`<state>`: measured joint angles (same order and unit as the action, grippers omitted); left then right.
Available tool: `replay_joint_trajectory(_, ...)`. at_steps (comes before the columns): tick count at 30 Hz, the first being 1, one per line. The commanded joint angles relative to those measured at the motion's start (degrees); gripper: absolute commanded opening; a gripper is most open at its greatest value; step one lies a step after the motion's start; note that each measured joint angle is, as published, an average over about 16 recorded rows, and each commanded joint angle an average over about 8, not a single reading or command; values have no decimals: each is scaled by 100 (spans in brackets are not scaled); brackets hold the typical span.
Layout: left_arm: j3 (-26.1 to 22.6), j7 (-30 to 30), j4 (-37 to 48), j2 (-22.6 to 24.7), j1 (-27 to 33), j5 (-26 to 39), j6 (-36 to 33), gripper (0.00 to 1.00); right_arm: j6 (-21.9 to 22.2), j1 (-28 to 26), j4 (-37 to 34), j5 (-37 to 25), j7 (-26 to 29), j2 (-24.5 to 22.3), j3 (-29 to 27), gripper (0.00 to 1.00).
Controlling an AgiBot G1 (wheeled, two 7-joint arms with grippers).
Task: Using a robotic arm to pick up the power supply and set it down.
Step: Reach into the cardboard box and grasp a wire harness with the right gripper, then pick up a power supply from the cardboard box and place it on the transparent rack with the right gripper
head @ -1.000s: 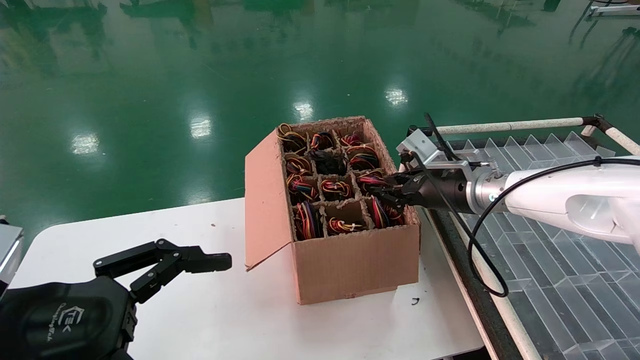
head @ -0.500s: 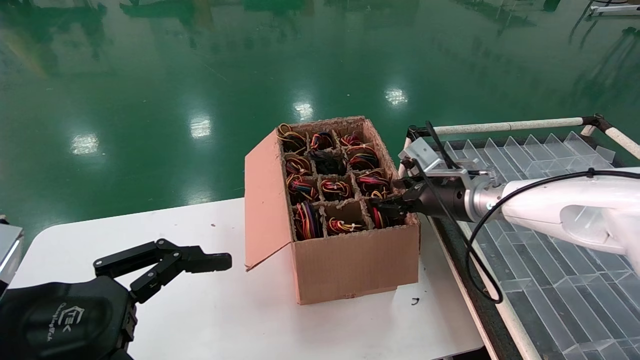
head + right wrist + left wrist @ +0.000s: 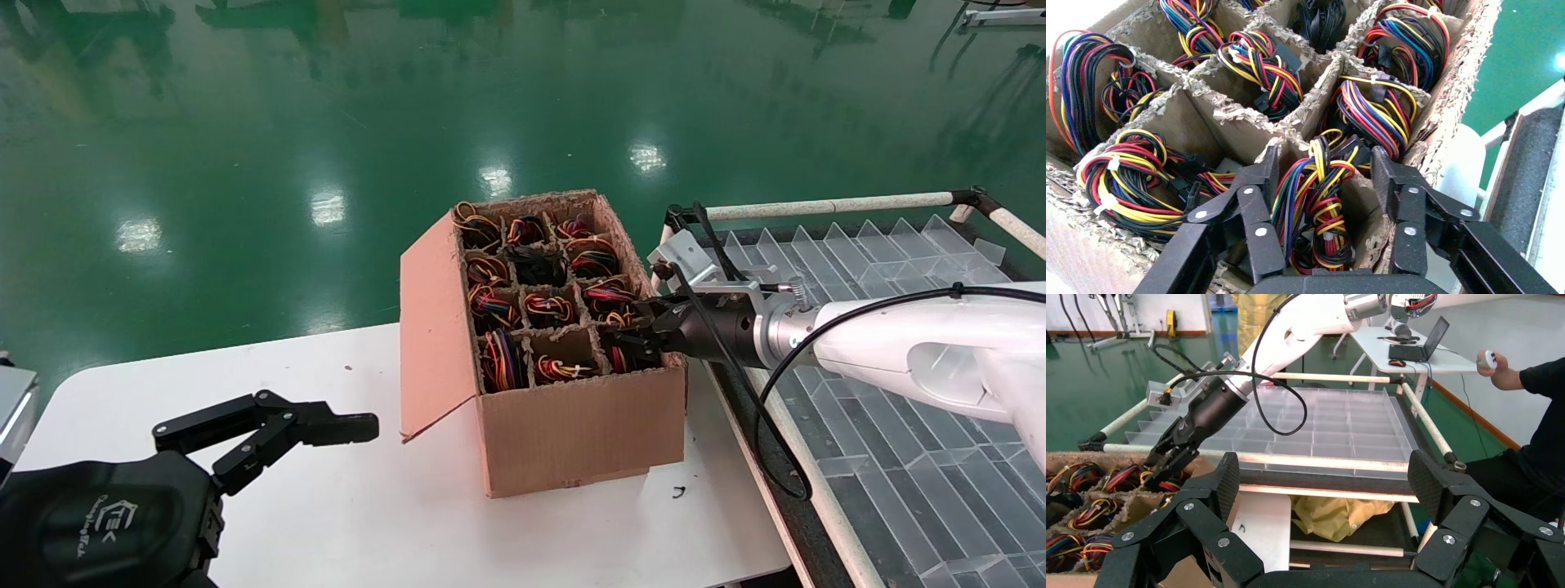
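At the near right corner cell of the cardboard box [image 3: 572, 425], your right gripper [image 3: 628, 328] is reaching in from the right, its jaws standing apart. In the right wrist view the right gripper [image 3: 1324, 168] is straddling a wire bundle [image 3: 1315, 202] of red, yellow, blue, green and black leads; the two black fingers [image 3: 1257, 190] are sitting on either side of it, and whether they are touching it cannot be told.

- Power supply: its wires are showing in that corner cell [image 3: 625, 355]; the grey body is hidden below them, so you are seeing only the bundle.
- Right arm: the silver wrist [image 3: 776, 331] and the white forearm [image 3: 923, 351] are stretching over the box's right wall, with a black cable [image 3: 764, 425] looping beneath and a grey block [image 3: 682, 257] mounted above the wrist.
- Box: standing on the white table [image 3: 343, 523], its left flap [image 3: 429, 327] hanging open, cardboard dividers splitting it into cells, most holding coloured wire coils [image 3: 500, 359].
- Clear partitioned tray [image 3: 899, 441]: lying to the right of the box, framed by a white rail [image 3: 825, 207].
- Left gripper [image 3: 327, 425]: hovering over the table's near left part, well apart from the box, its fingers spread wide; the left wrist view is showing the same spread [image 3: 1324, 490].
- Floor [image 3: 245, 163]: green and glossy beyond the table.
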<state>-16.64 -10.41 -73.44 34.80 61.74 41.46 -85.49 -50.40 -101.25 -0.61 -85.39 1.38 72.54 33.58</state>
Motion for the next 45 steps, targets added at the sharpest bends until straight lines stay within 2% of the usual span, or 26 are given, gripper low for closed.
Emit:
replay_joint_trajectory(1,-1,0,0,0,0,0,0,100,-3,3,4,8,14,-12,-6,0)
replay_joint_trajectory(12,-5,2,0,-2,1,-3,2,100,136,87,9,33,68,-5,-23,0)
replay_joint_trajectory(27,-10,5,0,-4,2,-7,4,100,0,84,24,82,177,-92,-57,0)
replay_joint_trajectory(35,-13,6,0,-5,3,-9,6,100,-267,-136,115,132,221,-164,-92,0)
replay_joint_trajectory(45,-16,8,0,-7,4,-11,7,100,-896,-723,269,243,293,-320,-167,0)
